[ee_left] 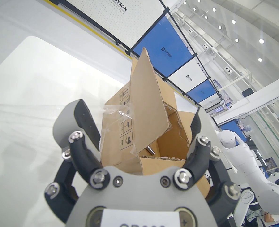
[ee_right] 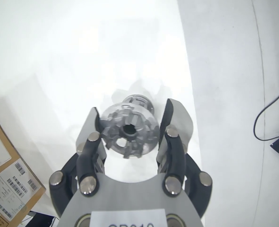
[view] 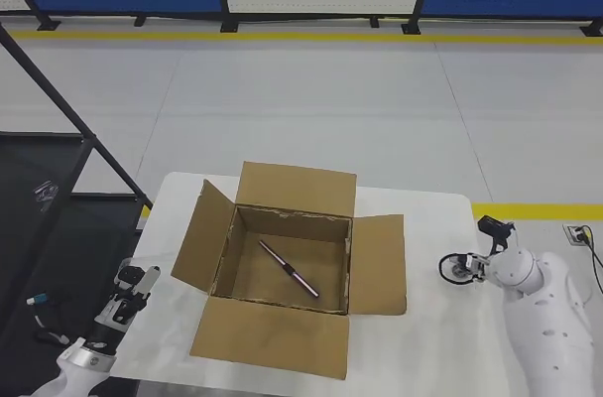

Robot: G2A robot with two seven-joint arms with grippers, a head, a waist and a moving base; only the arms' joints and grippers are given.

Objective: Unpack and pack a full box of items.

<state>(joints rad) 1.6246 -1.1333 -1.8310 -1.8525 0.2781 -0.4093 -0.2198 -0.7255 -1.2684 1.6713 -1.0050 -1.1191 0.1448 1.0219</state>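
An open cardboard box (view: pixel 272 337) stands mid-table with all flaps folded out. A dark metal rod (view: pixel 289 268) lies slantwise on its floor; one end of the rod (ee_left: pixel 150 150) peeks out behind a side flap (ee_left: pixel 148 105). My left gripper (view: pixel 136 281) sits low by the table's left edge, left of the box. In its wrist view the left gripper (ee_left: pixel 139 112) is open and empty, facing the box. My right gripper (view: pixel 460 266) is right of the box, near the table's right edge. In its wrist view the right gripper (ee_right: pixel 131 119) is closing around a grey toothed metal hub (ee_right: pixel 130 132) just above the table.
The white table (view: pixel 430 337) has bare room right of the box and along its front. A black frame (view: pixel 44 198) stands off the left side. A cable and socket (view: pixel 579 235) lie on the floor at right. The box's labelled corner (ee_right: pixel 2 166) is close to the right gripper.
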